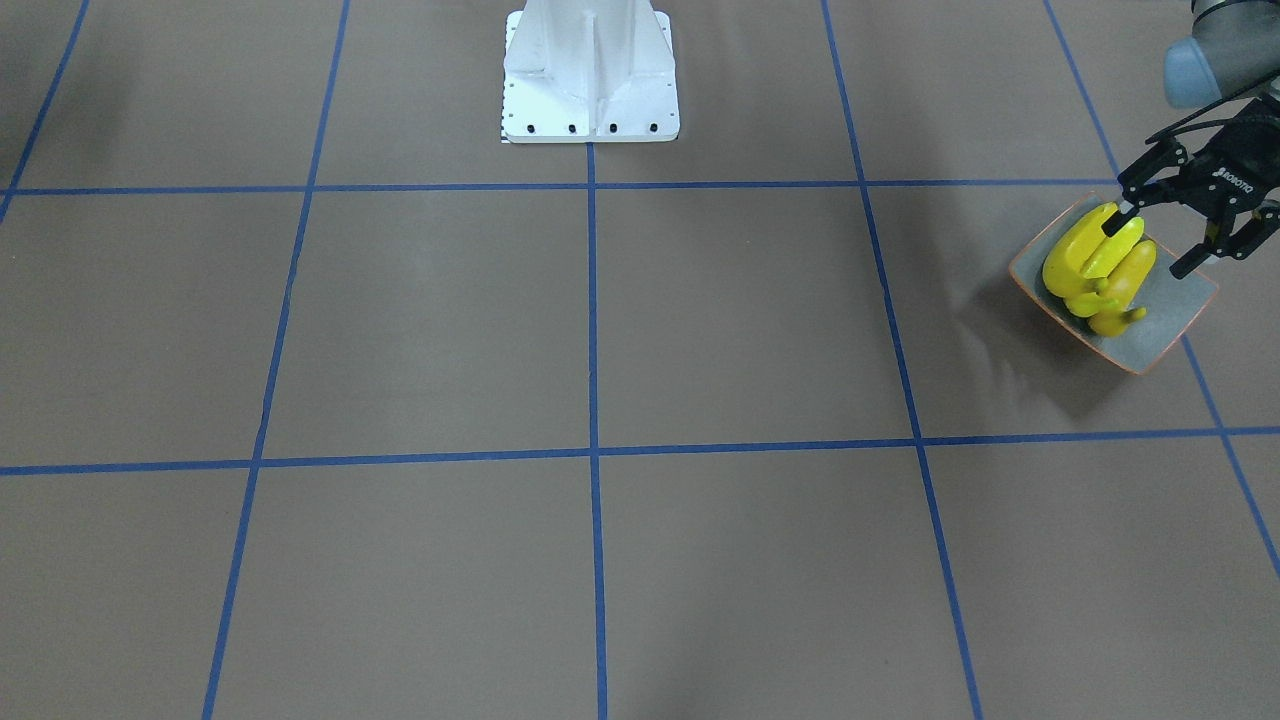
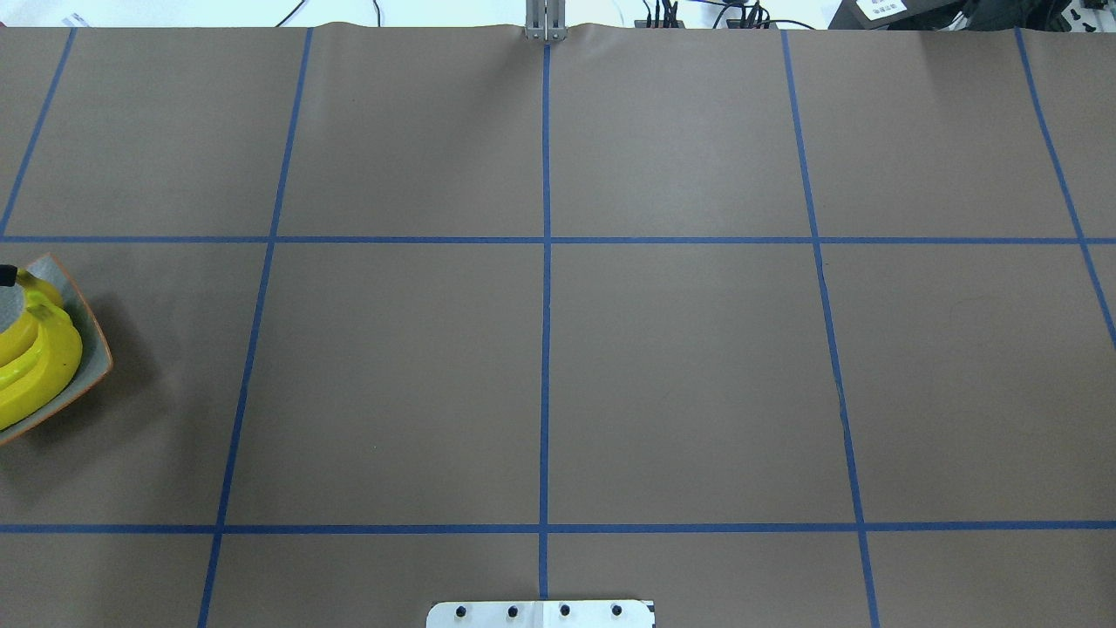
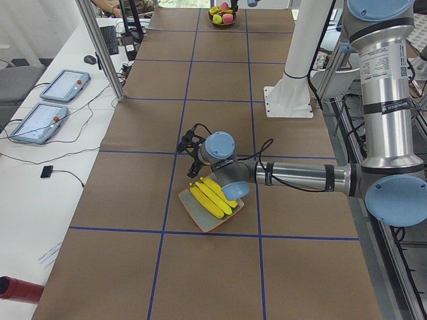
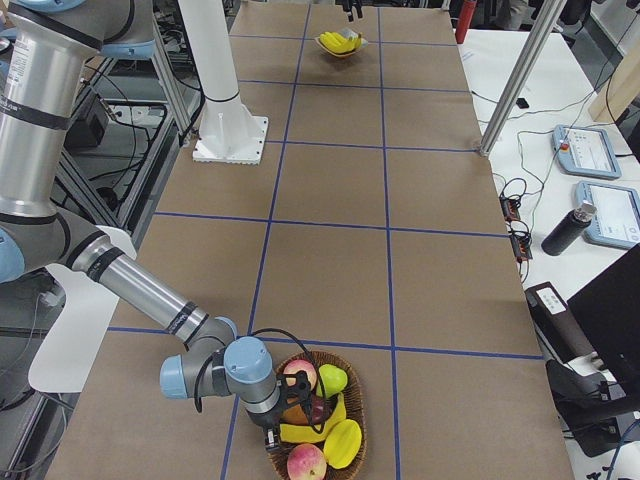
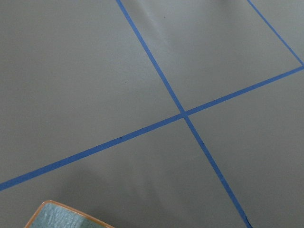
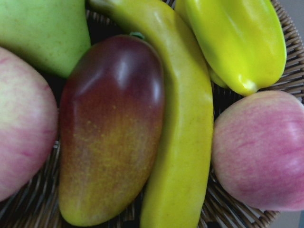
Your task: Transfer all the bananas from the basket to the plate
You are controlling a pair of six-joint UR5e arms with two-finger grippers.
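Three yellow bananas (image 1: 1095,265) lie side by side on the grey, orange-rimmed plate (image 1: 1172,312), which sits at the table's left end (image 2: 91,353). My left gripper (image 1: 1150,247) hovers open well above the plate's robot-side edge, holding nothing. One more banana (image 6: 183,137) lies in the woven basket (image 4: 352,462) at the table's right end, between a mango and an apple. My right gripper (image 4: 292,412) is lowered into the basket over that banana (image 4: 312,430). Its fingers do not show in its wrist view, but it is partly open, though I cannot tell whether it is closing.
The basket also holds a red-green mango (image 6: 111,128), a green pear (image 6: 42,33), a yellow-green star fruit (image 6: 237,42) and two pink apples (image 6: 261,152). The white robot base (image 1: 590,75) stands mid-table. Blue tape lines grid the brown table.
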